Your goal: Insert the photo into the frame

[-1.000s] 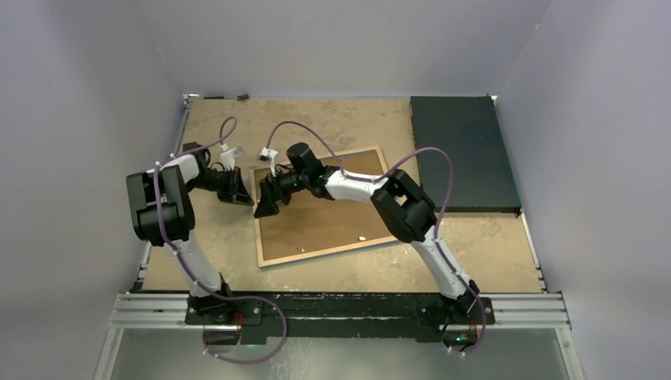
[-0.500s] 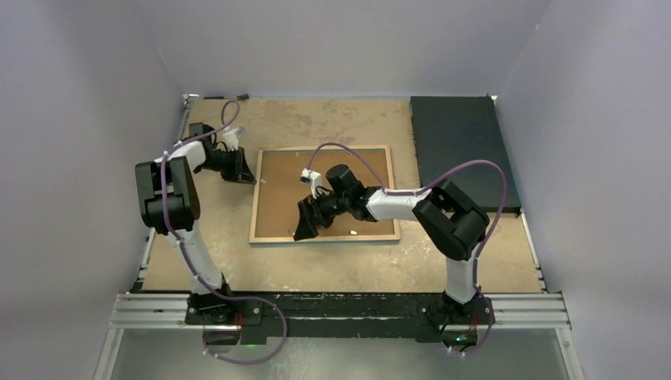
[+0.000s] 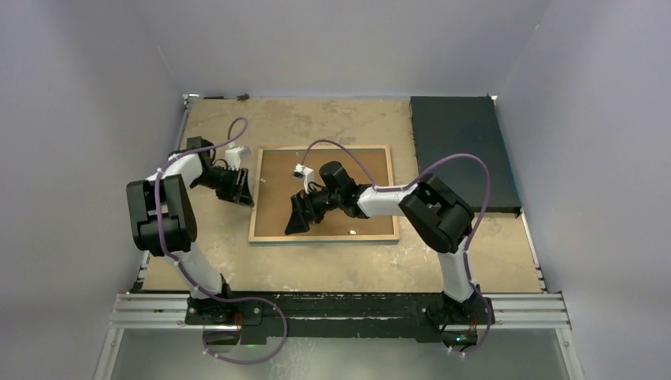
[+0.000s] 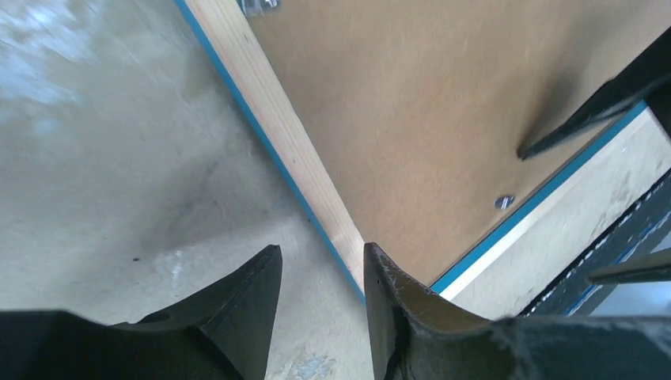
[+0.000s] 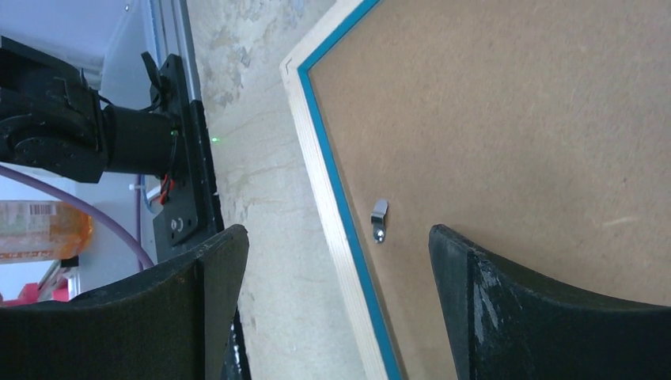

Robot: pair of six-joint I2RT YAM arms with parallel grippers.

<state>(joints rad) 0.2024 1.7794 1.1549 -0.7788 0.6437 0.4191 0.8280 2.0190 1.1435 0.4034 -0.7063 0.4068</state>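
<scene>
Tan counter (image 3: 332, 119) bears face-down blue-fronted wooden picture frame (image 4: 286, 134), rim beside narrowly parted empty left hand (image 4: 320, 249), beneath wide-spread empty right hand (image 5: 336, 229).

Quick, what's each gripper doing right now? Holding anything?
Left gripper: open, holding nothing.
Right gripper: open wide above the frame, holding nothing.

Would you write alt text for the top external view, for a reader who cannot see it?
A picture frame lies face down on the table, its brown back up. The right gripper is open over its near-left part, the left gripper is open beside its left edge, and a dark mat lies at the far right.
</scene>
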